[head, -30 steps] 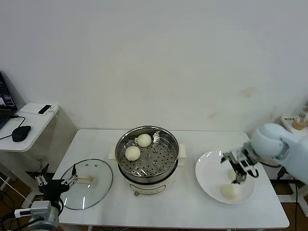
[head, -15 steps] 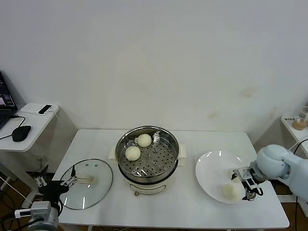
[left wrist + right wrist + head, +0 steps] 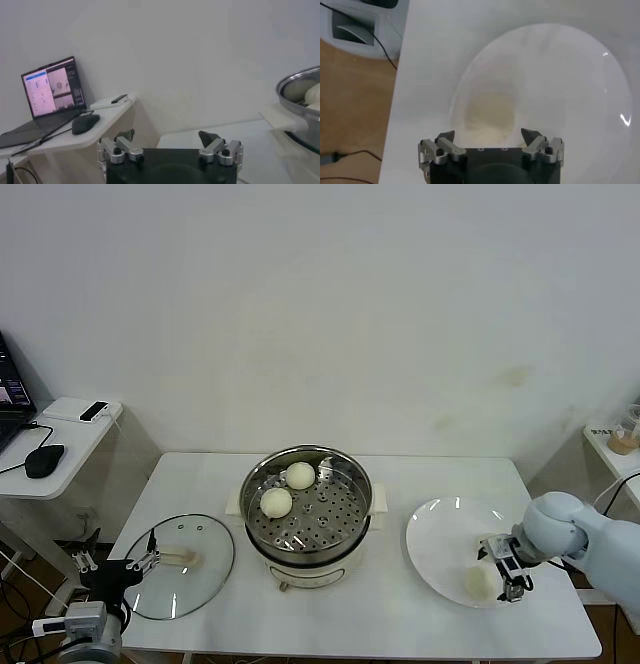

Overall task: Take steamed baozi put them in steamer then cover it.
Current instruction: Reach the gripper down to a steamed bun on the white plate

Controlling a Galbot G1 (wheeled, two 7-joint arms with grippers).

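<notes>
Nearest, the left tool (image 3: pixel 118 564) waits wide open and empty by the cover (image 3: pixel 182 565), lying flat on the tabletop (image 3: pixel 400 624). The right tool (image 3: pixel 508 569), spread wide, holds nothing, beside a baozi (image 3: pixel 479 582) on the white plate (image 3: pixel 440 529). Farther back, the steamer (image 3: pixel 306 509) holds two baozi (image 3: pixel 276 502).

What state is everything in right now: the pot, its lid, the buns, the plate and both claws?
steamer: uncovered, two buns on its tray
cover: lying flat on the table, left of the steamer
baozi in steamer: two, side by side
baozi on plate: two, not gripped
plate: holding those buns
right gripper: open, beside a bun
left gripper: open, idle near the cover
</notes>
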